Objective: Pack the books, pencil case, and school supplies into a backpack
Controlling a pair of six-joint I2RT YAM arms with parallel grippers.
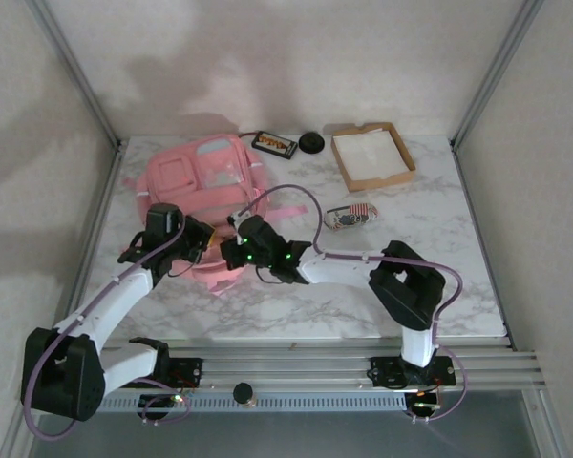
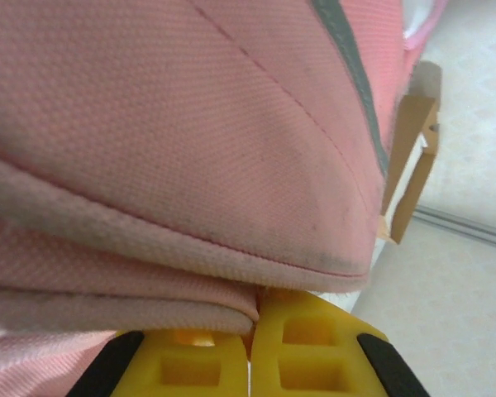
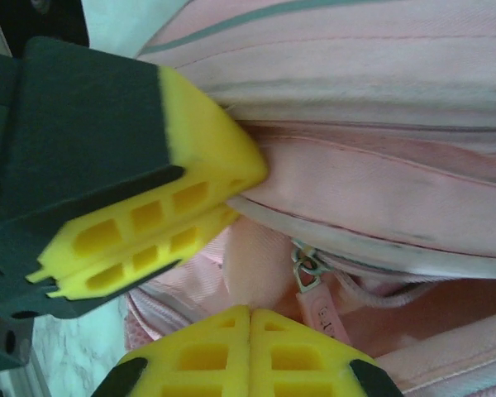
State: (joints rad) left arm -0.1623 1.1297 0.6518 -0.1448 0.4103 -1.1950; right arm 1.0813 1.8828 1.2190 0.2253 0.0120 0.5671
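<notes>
Only the left set pinches pink fabric at the backpack mouth: left fingers and right fingers closed tight, likely to spread it open.

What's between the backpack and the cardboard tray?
Top view: a dark book and a black round object lie between the backpack and the cardboard tray, by the far edge.
</notes>
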